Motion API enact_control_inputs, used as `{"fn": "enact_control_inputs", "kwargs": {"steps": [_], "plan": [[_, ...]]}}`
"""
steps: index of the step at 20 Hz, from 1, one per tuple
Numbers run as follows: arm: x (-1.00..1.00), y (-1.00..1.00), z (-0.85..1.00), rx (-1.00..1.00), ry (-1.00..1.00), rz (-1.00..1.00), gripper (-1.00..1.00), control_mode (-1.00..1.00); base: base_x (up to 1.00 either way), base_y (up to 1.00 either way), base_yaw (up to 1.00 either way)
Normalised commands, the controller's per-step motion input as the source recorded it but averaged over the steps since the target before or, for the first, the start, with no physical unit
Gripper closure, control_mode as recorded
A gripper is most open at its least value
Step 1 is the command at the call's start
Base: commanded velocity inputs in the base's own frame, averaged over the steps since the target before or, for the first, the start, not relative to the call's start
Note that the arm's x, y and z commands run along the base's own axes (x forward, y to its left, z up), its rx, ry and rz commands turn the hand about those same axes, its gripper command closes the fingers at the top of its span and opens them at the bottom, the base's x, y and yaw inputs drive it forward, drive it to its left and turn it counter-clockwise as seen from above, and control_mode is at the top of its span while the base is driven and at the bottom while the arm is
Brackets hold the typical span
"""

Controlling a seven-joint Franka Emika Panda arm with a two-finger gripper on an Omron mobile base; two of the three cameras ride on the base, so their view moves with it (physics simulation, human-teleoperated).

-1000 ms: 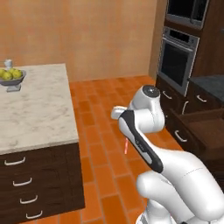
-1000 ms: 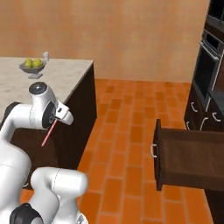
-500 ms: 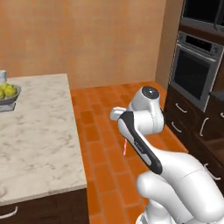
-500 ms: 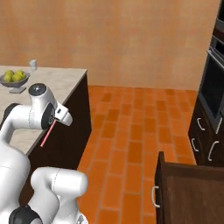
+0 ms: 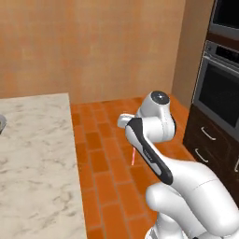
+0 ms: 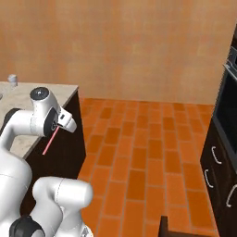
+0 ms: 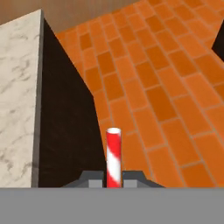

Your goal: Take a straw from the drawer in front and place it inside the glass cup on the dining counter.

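One straw [image 7: 113, 157] clamped in hand [image 7: 113, 180], beside dining counter [image 7: 19, 100] edge.

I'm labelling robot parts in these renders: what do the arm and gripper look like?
The arm is glossy white with rounded, bulbous links, a dark grey band along one link and a dark round cap on its joint. The gripper has two small dark grey finger tips. No cables are visible.

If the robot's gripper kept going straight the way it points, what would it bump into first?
Probably the orange brick floor. The gripper, shut on the straw, points down past the dining counter's dark side, though how near that side lies is unclear.
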Motion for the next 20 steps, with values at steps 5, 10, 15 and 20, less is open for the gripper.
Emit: {"fn": "enact_control_inputs", "kwargs": {"steps": [5, 10, 15, 20], "plan": [[0.00, 0.00, 0.00, 0.00, 0.00, 0.00, 1.00, 1.00, 1.00, -0.20, 0.00], [0.00, 0.00, 0.00, 0.00, 0.00, 0.00, 1.00, 1.00, 1.00, -0.05, 0.02], [0.00, 0.00, 0.00, 0.00, 0.00, 0.00, 1.00, 1.00, 1.00, -0.10, 0.11], [0.00, 0.00, 0.00, 0.00, 0.00, 0.00, 1.00, 1.00, 1.00, -0.13, 0.28]]}}
